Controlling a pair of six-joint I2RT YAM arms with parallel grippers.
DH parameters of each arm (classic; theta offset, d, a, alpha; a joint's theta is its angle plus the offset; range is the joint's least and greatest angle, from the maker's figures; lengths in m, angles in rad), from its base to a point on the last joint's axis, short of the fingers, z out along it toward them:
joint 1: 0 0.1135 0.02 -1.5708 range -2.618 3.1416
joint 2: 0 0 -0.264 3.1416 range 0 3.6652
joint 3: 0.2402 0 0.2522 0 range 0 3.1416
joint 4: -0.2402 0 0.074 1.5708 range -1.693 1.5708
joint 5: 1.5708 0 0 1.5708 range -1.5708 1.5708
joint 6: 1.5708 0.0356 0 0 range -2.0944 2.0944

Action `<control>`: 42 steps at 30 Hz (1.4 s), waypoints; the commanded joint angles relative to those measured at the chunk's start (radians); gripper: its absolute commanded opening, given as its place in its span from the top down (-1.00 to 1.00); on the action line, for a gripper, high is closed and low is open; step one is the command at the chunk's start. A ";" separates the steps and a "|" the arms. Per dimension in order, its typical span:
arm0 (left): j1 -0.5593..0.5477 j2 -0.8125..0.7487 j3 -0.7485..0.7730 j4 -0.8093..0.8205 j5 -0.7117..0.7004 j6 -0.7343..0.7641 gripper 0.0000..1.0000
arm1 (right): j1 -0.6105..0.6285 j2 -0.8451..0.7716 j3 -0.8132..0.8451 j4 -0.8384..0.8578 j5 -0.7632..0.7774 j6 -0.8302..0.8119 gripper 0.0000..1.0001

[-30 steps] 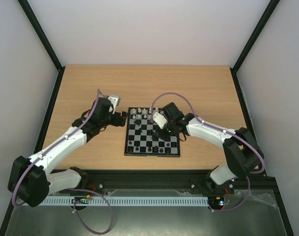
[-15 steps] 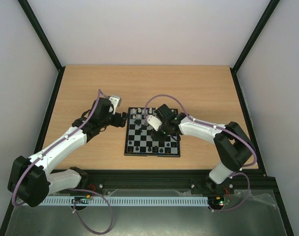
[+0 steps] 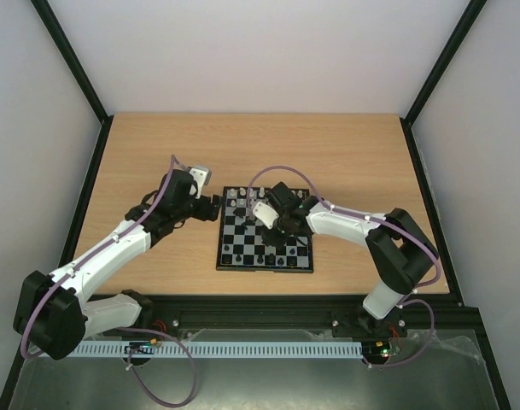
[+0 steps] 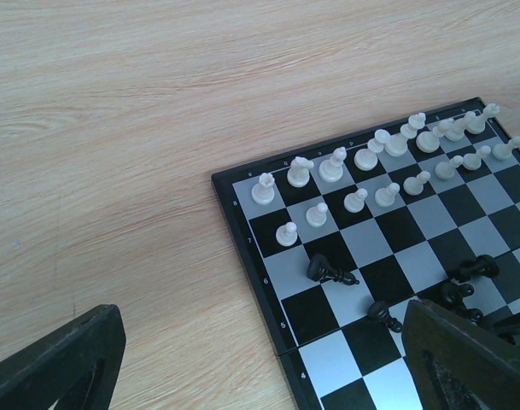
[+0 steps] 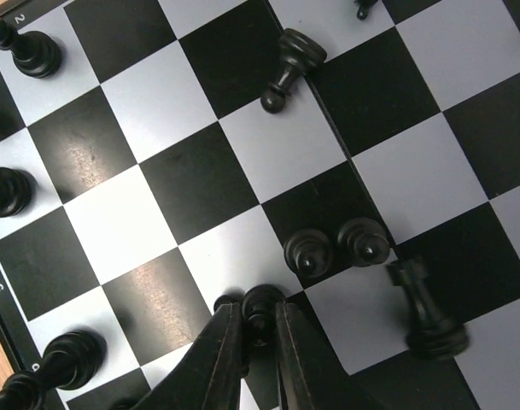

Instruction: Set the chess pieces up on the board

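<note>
Right now the right gripper (image 5: 260, 335) is pinching a small black pawn (image 5: 261, 306) between its nearly pressed-together fingertips, low over the middle of the board (image 5: 97, 226). Two more black pawns (image 5: 336, 246) are standing just beside it, a larger black piece (image 5: 426, 314) is leaning to one side, and another pawn (image 5: 287, 67) is lying toppled across a square boundary. Further out, the white pieces (image 4: 362, 158) are standing in two rows along the far edge, while the left gripper (image 4: 260, 342) is hovering spread wide and empty over the table (image 3: 157, 145), beside the board's left rim. The step in hand looks like gathering stray black pieces toward their home rows at the near edge. Next, the pawn probably needs a straight lift, clearing its neighbours, then an upright placement on a free square there.
</note>
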 commanded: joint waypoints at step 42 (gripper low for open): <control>0.061 -0.335 -0.129 -0.031 -0.148 -0.087 -0.84 | 0.068 0.023 0.182 -0.151 -0.155 0.032 0.96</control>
